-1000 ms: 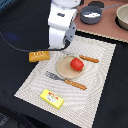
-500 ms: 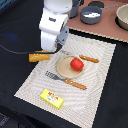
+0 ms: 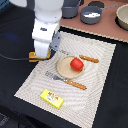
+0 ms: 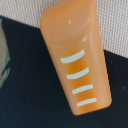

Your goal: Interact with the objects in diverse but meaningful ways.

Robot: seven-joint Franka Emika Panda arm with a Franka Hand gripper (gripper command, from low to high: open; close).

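Note:
The orange bread loaf point(image 4: 75, 55) with white stripes fills the wrist view, lying partly on the dark table and partly on the mat. In the exterior view only its end point(image 3: 32, 56) shows beside my gripper point(image 3: 43, 55), which hangs right over it. Only a finger's edge shows at the wrist view's left. The red tomato point(image 3: 76, 63) sits on the beige plate point(image 3: 64, 71). An orange-handled fork point(image 3: 67, 81) lies in front of the plate and another orange-handled piece point(image 3: 89, 59) lies behind it. The yellow packet point(image 3: 52, 98) lies near the mat's front.
A striped placemat point(image 3: 102, 90) lies under the plate and cutlery. A grey pot point(image 3: 70, 7), a grey saucepan point(image 3: 92, 14) and another round dish point(image 3: 123, 17) stand on the wooden surface at the back. A cable point(image 3: 12, 57) runs along the exterior view's left.
My arm has moved toward the exterior view's left and lower, from beside the plate to right over the bread loaf. The other objects have not moved.

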